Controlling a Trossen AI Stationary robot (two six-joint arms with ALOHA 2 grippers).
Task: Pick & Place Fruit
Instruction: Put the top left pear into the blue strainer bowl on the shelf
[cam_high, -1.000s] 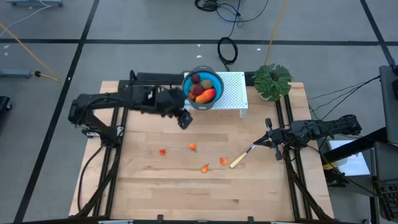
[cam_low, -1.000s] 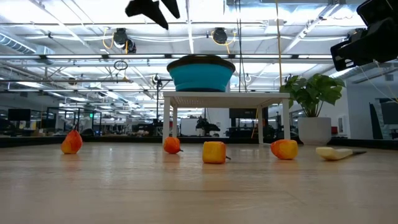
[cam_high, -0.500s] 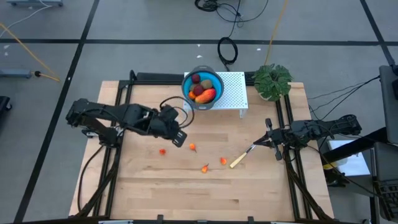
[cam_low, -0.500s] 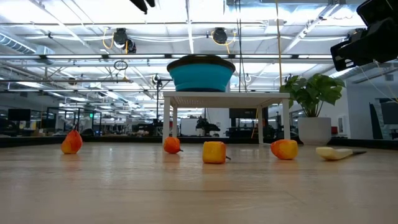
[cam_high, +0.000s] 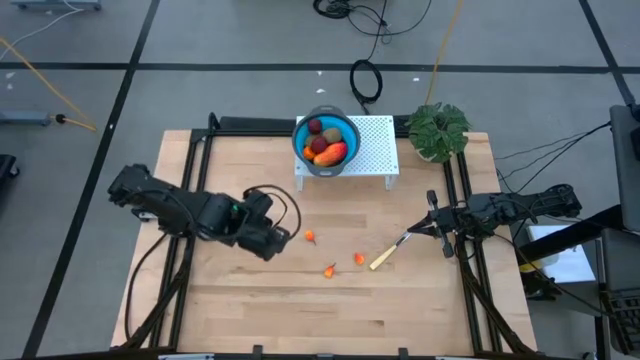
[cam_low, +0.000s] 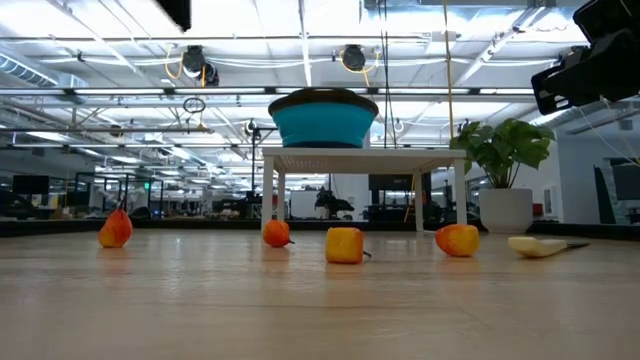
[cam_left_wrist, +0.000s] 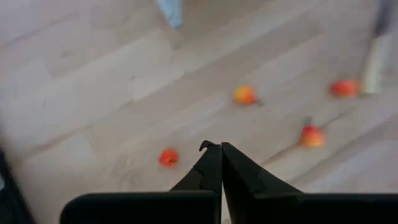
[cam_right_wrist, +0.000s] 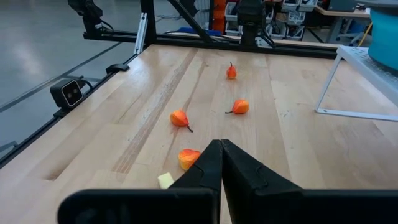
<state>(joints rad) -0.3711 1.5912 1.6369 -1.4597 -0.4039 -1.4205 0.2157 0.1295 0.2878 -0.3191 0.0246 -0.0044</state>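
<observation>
Fruit, toy, in two groups. Group one: a long red-orange-yellow piece, a dark red ball and a brownish-green oval, gathered inside a blue bowl that stands on a white perforated stand at the far edge of the wooden counter. Group two: small orange bits loose on the counter in front of the stand, one near the centre, one nearer the front edge, one just beside the handle end of a yellow-handled knife; a fourth shows in the left wrist view directly ahead of the left fingertips, hidden under that arm in the high view. The low view shows all four bits resting on the counter, apart from one another. Left end effector: fingers pressed together, nothing between them, held above the counter on the left half, high above the fourth bit. Right end effector: fingers pressed together, empty, waiting at the right edge of the counter near the knife's blade end. Green leafy plant in a white pot at the far right corner, beside the stand.
</observation>
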